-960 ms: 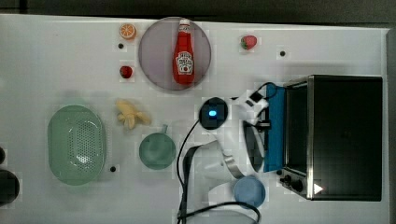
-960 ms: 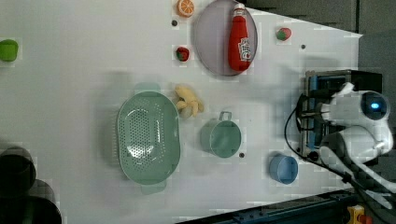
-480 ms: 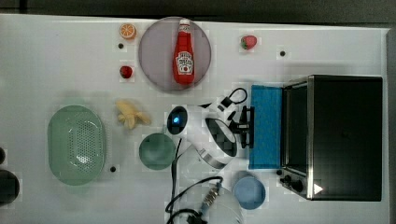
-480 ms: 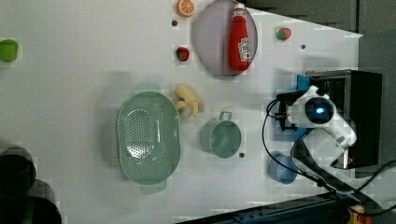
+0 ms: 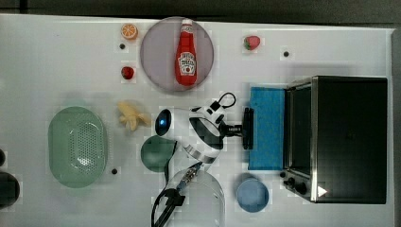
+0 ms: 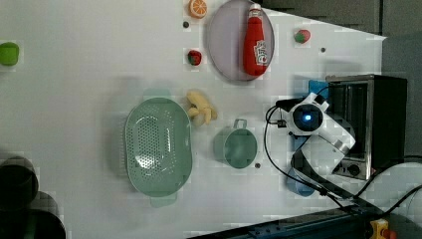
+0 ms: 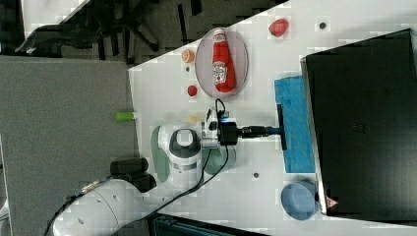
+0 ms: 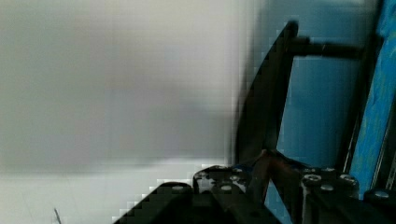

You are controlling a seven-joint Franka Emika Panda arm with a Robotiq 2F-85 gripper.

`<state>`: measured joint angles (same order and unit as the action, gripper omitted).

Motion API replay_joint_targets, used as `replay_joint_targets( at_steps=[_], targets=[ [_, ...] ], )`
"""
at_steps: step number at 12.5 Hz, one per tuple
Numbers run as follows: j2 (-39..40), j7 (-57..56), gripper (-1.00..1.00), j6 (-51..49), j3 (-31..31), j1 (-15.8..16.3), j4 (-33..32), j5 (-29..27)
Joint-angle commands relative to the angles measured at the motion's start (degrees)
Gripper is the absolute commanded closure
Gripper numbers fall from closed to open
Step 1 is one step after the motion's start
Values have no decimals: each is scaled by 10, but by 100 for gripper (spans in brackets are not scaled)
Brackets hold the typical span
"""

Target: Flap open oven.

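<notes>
Top view: black boxy oven [image 5: 350, 137], bluish glass door [image 5: 267, 127] dropped flat on desk [image 5: 56, 61]; hand [image 5: 242, 128] clenched on its dark bar handle [image 5: 247, 128]. Left view: arm hides door, black knobs [image 6: 354, 169] visible.

bottle [image 5: 186, 54] on plate [image 5: 156, 61], oven [image 5: 347, 137] at top view's right

The large black boxy toaster oven [image 5: 350, 137] stands with its bluish glass door [image 5: 266, 127] folded down flat, the dark bar handle [image 5: 247, 128] clasped between the jaws.
</notes>
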<state>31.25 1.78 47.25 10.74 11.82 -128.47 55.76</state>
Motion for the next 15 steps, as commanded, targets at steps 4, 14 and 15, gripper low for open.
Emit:
replay_joint_targets(
  at_steps=[4, 14, 15],
  targets=[
    [-89, 43, 65, 26, -9, -6, 71, -151],
    [-357, 43, 65, -305, 28, -13, 185, -529],
    [-368, 43, 65, -358, 31, -13, 209, -529]
  ],
)
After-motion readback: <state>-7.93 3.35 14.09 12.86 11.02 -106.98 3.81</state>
